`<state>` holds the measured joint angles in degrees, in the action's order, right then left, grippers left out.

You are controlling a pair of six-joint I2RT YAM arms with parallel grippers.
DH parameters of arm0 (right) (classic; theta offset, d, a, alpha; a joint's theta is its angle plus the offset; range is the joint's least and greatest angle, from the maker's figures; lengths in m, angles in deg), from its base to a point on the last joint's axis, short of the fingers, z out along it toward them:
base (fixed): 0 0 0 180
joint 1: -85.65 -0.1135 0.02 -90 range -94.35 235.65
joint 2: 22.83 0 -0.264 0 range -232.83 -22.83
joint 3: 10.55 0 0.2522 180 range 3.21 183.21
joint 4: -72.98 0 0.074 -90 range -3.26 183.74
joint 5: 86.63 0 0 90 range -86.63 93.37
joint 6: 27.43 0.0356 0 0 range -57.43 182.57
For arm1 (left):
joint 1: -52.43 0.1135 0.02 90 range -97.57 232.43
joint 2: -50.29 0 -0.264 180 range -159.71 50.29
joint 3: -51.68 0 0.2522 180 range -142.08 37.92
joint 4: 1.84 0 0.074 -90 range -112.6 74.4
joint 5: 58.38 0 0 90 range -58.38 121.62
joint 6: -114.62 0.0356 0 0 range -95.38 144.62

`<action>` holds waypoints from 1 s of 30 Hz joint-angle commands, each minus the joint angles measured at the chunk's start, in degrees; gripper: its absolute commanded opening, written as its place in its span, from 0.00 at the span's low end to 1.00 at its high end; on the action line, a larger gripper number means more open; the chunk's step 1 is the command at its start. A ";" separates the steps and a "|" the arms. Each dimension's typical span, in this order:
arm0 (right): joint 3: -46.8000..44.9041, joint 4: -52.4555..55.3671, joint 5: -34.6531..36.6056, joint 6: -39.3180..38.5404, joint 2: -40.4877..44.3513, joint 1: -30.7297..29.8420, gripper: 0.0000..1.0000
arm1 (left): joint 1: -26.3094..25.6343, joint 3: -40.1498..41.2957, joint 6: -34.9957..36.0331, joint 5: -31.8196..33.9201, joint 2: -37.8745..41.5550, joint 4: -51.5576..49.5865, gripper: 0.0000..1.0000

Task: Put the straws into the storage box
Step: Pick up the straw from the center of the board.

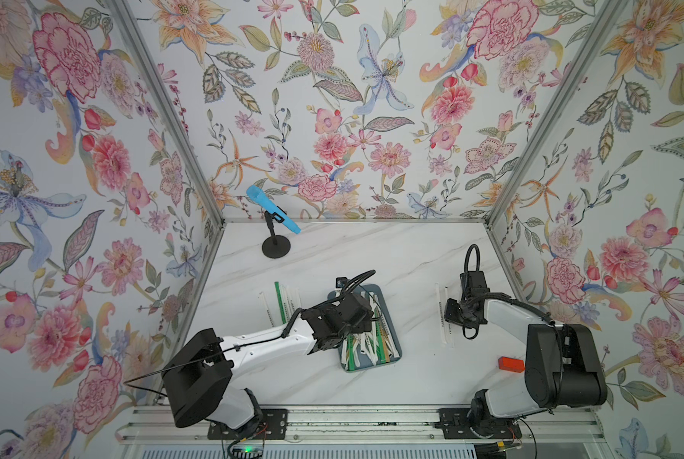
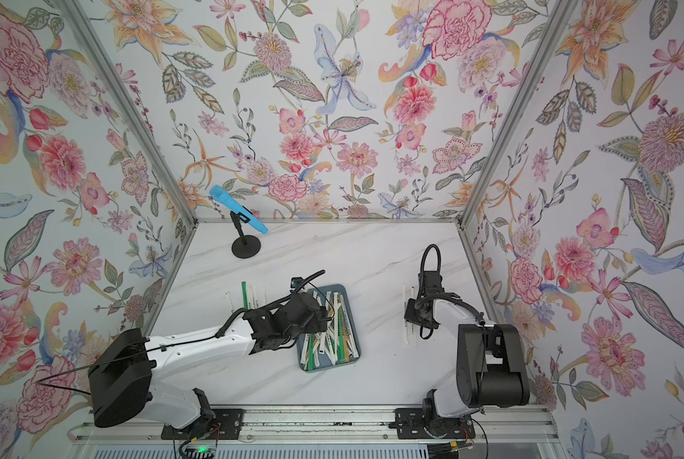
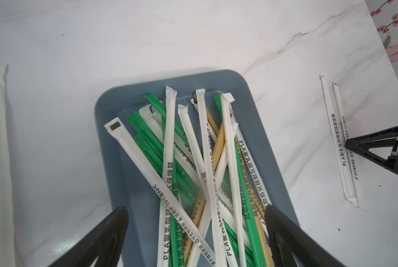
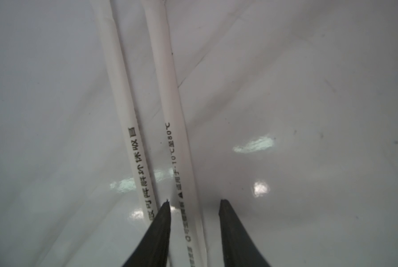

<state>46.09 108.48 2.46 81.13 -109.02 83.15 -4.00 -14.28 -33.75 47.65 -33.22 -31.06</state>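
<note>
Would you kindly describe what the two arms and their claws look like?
Both the left arm and right arm have glossy white links with boxy black joints and wrist housings; black corrugated cables loop over each wrist. The left claw and right claw each have two matte black, tapering triangular fingers.

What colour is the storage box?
The storage box is blue-grey; the left wrist view shows it best.
</note>
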 commanded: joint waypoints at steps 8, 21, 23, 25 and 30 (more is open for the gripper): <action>3.81 5.73 4.36 -1.47 -4.25 -1.63 0.26 | 5.66 6.14 -0.01 6.07 10.07 -5.81 1.00; 7.43 12.14 5.41 0.56 7.12 -5.26 0.01 | 17.48 13.11 4.95 6.10 23.11 -6.40 1.00; 9.00 14.06 4.37 1.86 10.19 -8.70 0.02 | 19.77 14.21 5.73 4.74 23.09 -5.90 1.00; 10.67 15.22 2.02 3.92 12.46 -12.84 0.02 | 22.51 15.21 6.45 3.38 22.94 -5.50 1.00; 14.99 13.74 -3.06 10.99 13.18 -27.78 0.03 | 29.44 18.29 8.84 -1.03 23.01 -2.39 1.00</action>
<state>59.07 120.41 2.77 86.90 -95.30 61.38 22.82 2.53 -27.59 49.49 -10.29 -35.32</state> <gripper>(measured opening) 0.050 0.998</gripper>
